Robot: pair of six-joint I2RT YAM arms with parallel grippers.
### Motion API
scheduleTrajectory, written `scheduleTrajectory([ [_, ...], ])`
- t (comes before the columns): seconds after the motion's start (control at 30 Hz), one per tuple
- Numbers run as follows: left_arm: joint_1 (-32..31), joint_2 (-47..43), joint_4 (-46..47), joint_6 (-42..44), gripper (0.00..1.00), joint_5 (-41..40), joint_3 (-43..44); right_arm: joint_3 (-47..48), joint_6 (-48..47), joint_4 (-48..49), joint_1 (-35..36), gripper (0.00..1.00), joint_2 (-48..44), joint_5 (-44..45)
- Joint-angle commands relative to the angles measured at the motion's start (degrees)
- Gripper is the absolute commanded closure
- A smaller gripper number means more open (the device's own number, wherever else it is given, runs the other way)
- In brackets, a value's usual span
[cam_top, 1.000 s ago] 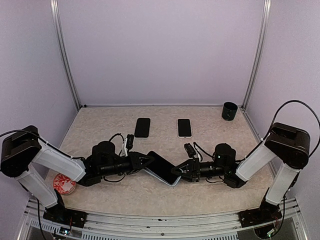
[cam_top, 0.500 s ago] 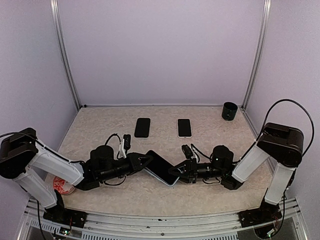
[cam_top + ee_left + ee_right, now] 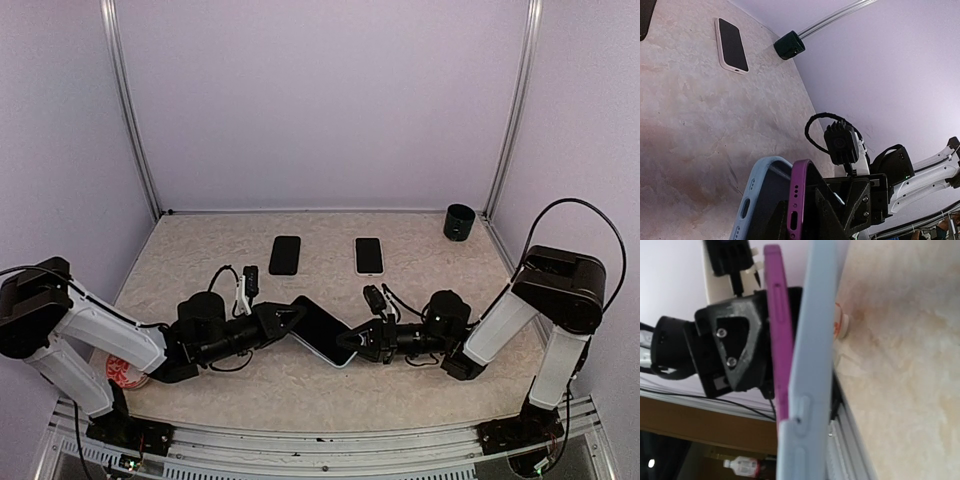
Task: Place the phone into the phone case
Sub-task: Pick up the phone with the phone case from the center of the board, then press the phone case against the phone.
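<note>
The purple-edged phone with its dark glass screen is held up off the beige speckled table, near the front and midway between the two arms. From my overhead feed it lies slantwise, upper end to the left and lower end to the right. The pale blue phone case, a soft-looking shell, sits right against its underside. On the left wrist feed the two stand edge-on side by side, case left and phone right, their rounded top corners a little apart, so I read the phone as not fully seated.

The left gripper is clamped on the phone's upper-left end, with a dark finger showing on each face. The right gripper has its fingers brought nearly together at the lower-right end. I cannot tell whether they pinch the case wall or only press on it.

Well behind, a black phone and a white-rimmed phone lie flat, apart from each other. A dark green cup stands in the far right corner. A red-and-white disc lies beside the left arm.
</note>
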Motion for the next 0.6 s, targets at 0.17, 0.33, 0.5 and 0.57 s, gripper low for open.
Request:
scheduleTrajectory([
  [0.17, 0.21, -3.45, -14.01, 6.16, 0.77, -3.44, 0.25, 2.36, -1.02, 11.35, 2.13, 1.0, -1.72, -3.0],
  [0.33, 2.19, -8.02, -18.22, 6.17, 0.68, -3.09, 0.08, 1.75, -1.37, 12.29, 2.08, 1.0, -1.95, -3.62],
  [0.5, 4.8, -15.17, -24.5, 6.69, 0.61, -4.09, -0.46, 1.2, -2.59, 11.1, 1.94, 1.0, -3.22, -4.1],
  [0.57, 6.04, -17.63, -26.06, 6.94, 0.59, -4.1, -1.07, 1.07, -3.26, 10.24, 1.91, 1.0, -3.8, -4.39],
])
